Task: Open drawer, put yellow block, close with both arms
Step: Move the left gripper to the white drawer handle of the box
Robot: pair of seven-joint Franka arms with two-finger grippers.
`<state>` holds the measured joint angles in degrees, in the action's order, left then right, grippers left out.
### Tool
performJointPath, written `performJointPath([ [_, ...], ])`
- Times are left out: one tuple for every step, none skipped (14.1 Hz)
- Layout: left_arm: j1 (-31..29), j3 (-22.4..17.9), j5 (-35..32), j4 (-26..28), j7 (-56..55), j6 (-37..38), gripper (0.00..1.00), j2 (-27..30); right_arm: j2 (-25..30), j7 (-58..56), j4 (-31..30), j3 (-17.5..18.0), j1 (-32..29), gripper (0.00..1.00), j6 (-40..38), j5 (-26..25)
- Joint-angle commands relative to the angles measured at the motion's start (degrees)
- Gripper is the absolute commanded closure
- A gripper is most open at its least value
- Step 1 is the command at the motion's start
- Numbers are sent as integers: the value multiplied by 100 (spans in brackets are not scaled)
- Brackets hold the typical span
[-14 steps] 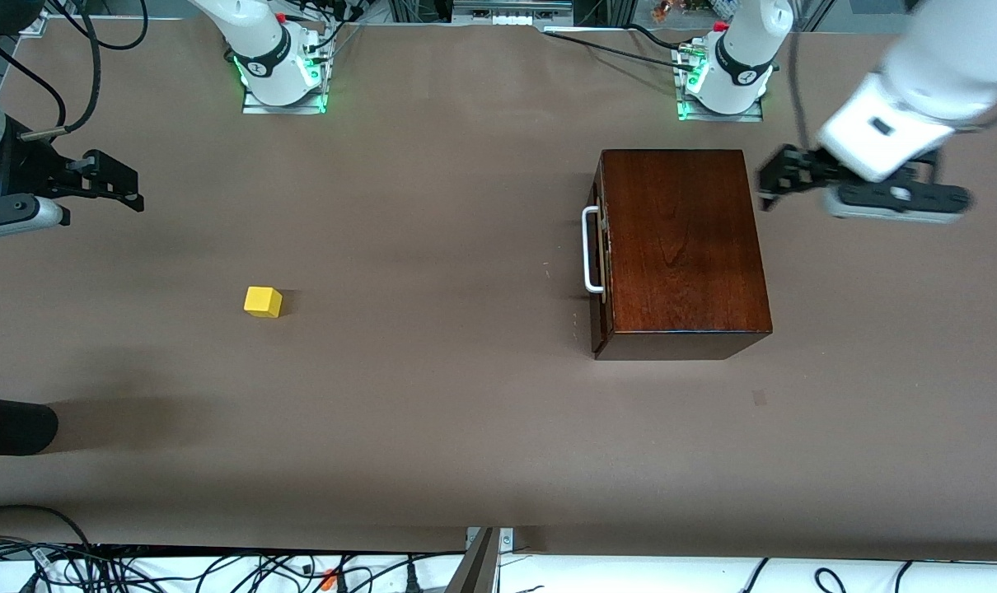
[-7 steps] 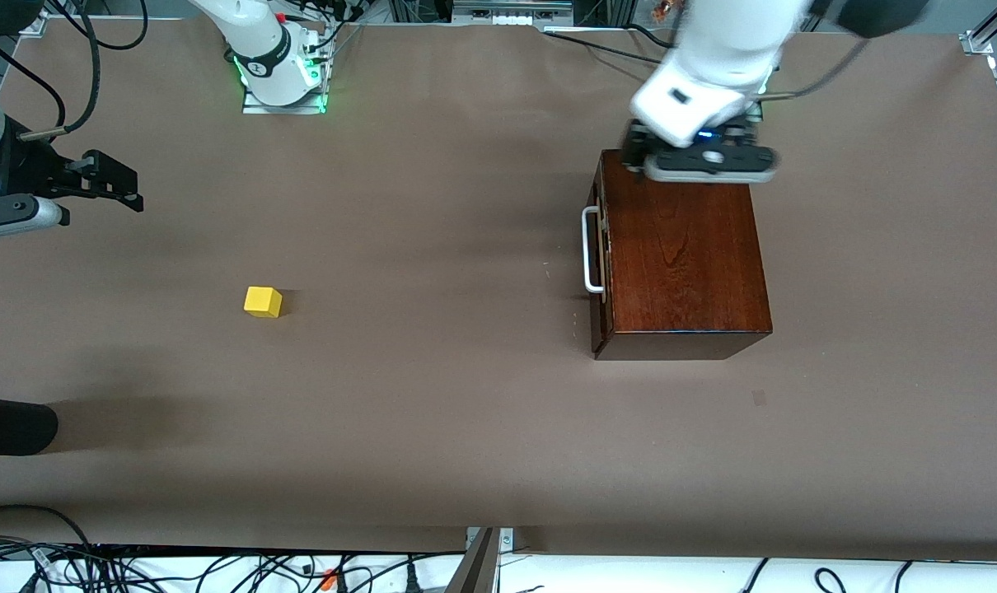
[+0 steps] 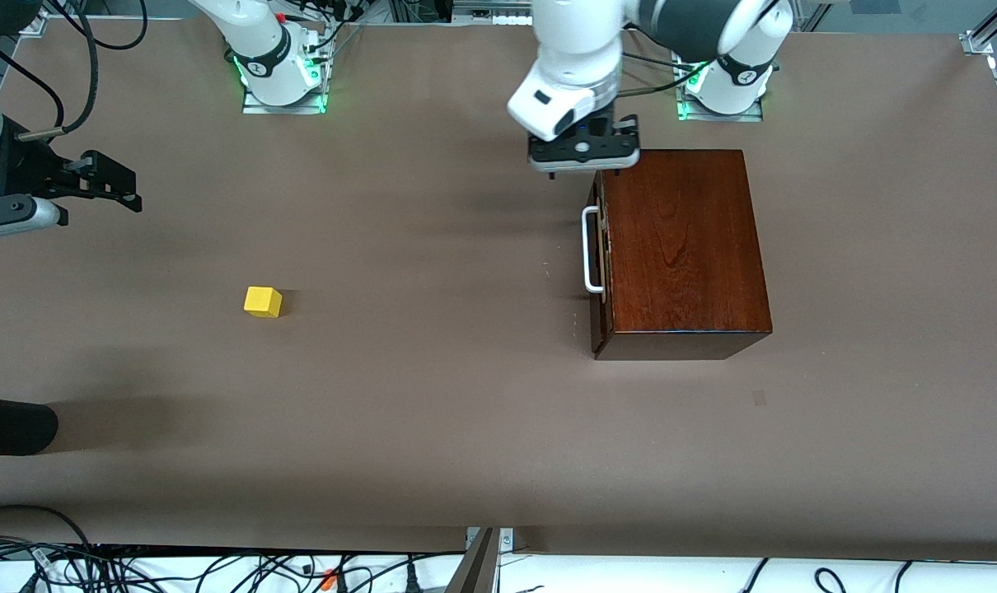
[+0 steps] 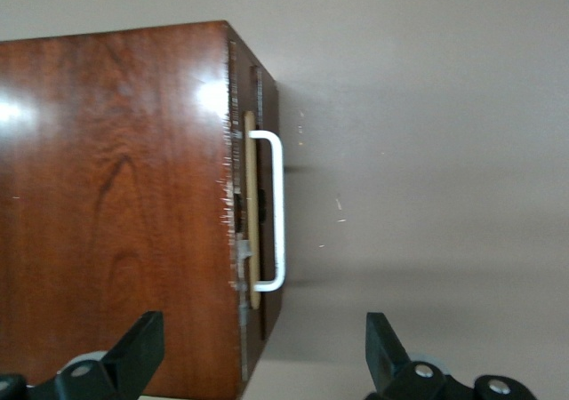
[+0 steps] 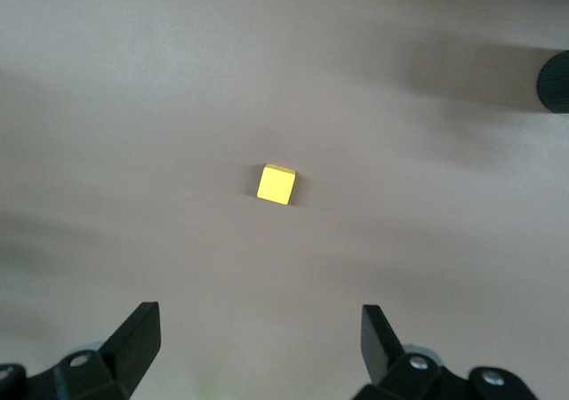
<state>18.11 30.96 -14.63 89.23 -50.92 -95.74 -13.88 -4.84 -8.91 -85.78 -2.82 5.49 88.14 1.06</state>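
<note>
A glossy dark wooden box (image 4: 116, 204) fills the left half of the frame. Its drawer (image 4: 252, 209) sits shut, the white handle (image 4: 277, 212) jutting right over the plain brown surface (image 4: 427, 133). Along the bottom edge, the left hand (image 4: 265, 364) shows two black fingers (image 4: 133, 351) spread wide apart.
</note>
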Motion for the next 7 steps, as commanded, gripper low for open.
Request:
performJointPath([
  [298,-11,-505,-415,-401,65,0,-536,0,-67,26,1,-21,0,1,8],
  [359,-11,-611,-424,-463,65,0,-676,0,-67,26,1,-21,0,1,8],
  [403,-20,-725,-424,-481,56,0,-817,9,-67,26,1,-30,0,1,8],
  [412,-20,-839,-424,-489,-5,0,-949,9,-67,26,1,-21,0,-8,8],
  [412,-20,-927,-424,-516,-119,0,-1046,9,-67,35,1,-30,0,-8,8],
  [412,-29,-989,-424,-568,-216,0,-1125,0,-67,26,1,-30,0,-8,8],
  [404,-46,-1042,-398,-569,-321,0,-1178,0,-67,26,1,-30,0,-8,8],
])
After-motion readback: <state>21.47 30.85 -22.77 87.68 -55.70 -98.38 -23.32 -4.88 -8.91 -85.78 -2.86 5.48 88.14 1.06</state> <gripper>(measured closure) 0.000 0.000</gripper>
